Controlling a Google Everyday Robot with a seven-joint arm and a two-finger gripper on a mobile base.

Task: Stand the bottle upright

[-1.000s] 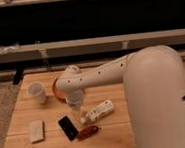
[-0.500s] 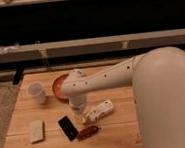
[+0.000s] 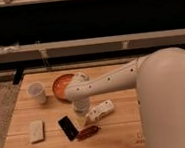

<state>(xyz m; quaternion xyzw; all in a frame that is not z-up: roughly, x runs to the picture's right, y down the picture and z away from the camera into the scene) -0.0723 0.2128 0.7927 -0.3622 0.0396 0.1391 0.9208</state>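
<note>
Hanging just beside lying bottle [image 3: 101, 110], fingers [image 3: 81, 118] spread wide, phone [image 3: 68, 127] & brown obj [image 3: 87, 133] close by

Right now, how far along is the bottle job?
Done: nothing yet; the bottle lies on its side on the table, right of the black phone. In hand: the gripper is low over the table at the bottle's left end; no lift apparent. Left: grasp, tip upright, release.
</note>
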